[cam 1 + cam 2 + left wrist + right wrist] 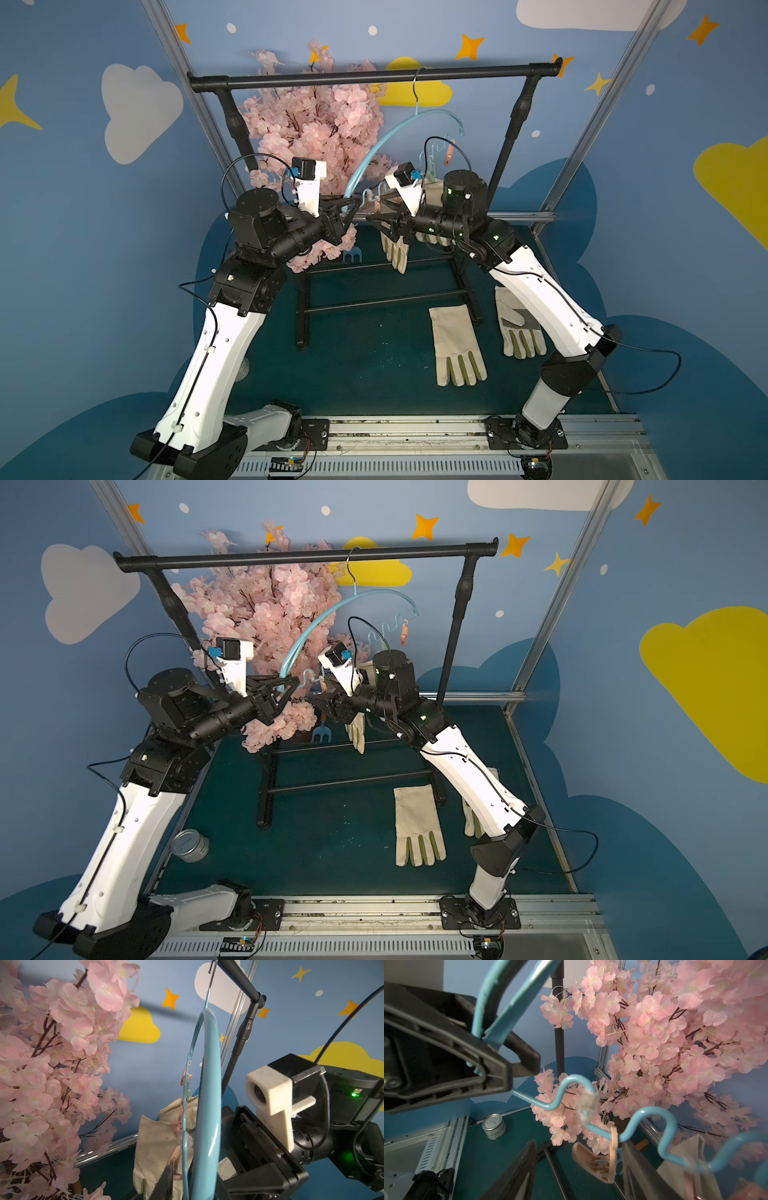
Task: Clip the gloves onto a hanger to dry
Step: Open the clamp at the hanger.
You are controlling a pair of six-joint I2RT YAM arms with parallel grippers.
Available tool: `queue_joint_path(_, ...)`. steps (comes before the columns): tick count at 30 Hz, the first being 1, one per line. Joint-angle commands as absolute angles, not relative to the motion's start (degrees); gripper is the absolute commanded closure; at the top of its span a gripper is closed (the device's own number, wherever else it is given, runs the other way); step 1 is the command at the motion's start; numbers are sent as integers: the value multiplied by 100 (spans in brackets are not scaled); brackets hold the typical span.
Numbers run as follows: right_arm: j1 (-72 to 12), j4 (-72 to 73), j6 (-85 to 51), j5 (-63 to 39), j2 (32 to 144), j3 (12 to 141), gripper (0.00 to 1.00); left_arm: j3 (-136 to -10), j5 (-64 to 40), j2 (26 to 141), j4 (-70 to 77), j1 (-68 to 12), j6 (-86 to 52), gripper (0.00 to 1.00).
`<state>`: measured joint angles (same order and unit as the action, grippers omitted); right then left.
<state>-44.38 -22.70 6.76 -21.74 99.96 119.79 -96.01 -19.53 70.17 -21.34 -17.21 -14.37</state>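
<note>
The light-blue hanger hangs by its wire hook from the rack bar and is swung to one side. My left gripper is shut on the hanger's arched end. My right gripper stands open with a pink peg between its fingers; the peg hangs on the wavy bar. One glove hangs clipped below the bar, and another is partly hidden behind the right arm. Two gloves lie flat on the table.
The black garment rack spans the back, its feet on the green table. A pink blossom tree crowds the left gripper. A tin can stands beside the left arm, and a small blue garden fork is under the blossoms.
</note>
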Motion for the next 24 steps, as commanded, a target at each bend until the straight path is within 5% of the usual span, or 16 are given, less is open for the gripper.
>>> queue_joint_path(1, -4460, -2470, 800, -2004, 10150, 12145, 36, -9678, -2031, 6969, -2050, -1723, -1462, 71)
queue_joint_path(24, -4512, -2505, 1089, -1927, 10511, 12585, 54, -9677, -2118, 7000, -2092, -1718, -1454, 71)
